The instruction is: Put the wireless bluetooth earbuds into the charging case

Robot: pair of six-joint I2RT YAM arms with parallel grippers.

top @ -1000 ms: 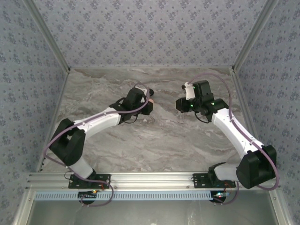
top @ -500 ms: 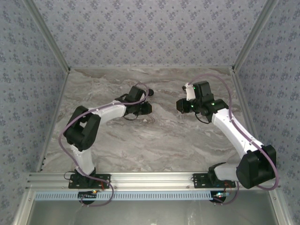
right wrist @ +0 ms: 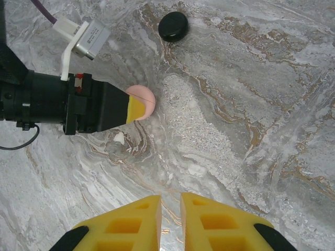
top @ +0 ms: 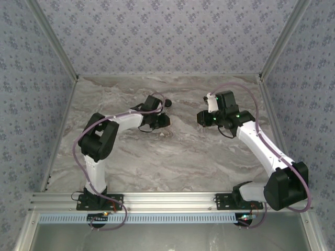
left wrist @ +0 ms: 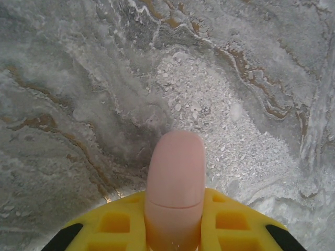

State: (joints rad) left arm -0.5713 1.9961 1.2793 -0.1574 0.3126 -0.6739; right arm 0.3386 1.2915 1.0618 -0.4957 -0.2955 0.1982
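My left gripper is shut on a pink capsule-shaped charging case, whose rounded end sticks out past the yellow fingers with its lid seam closed. It hangs just above the marble table left of centre. In the right wrist view the same case pokes from the left gripper. My right gripper hovers right of centre, facing the left one. Its jaws stand almost together with nothing seen between them. The earbuds are hidden from me.
A black round puck lies flat on the table beyond the case, close to the left gripper. The marble tabletop is walled by patterned panels on three sides, and an aluminium rail runs along the near edge.
The left arm's elbow has folded up and in toward its base, while its gripper with the case came down toward the table. The right arm has not moved.
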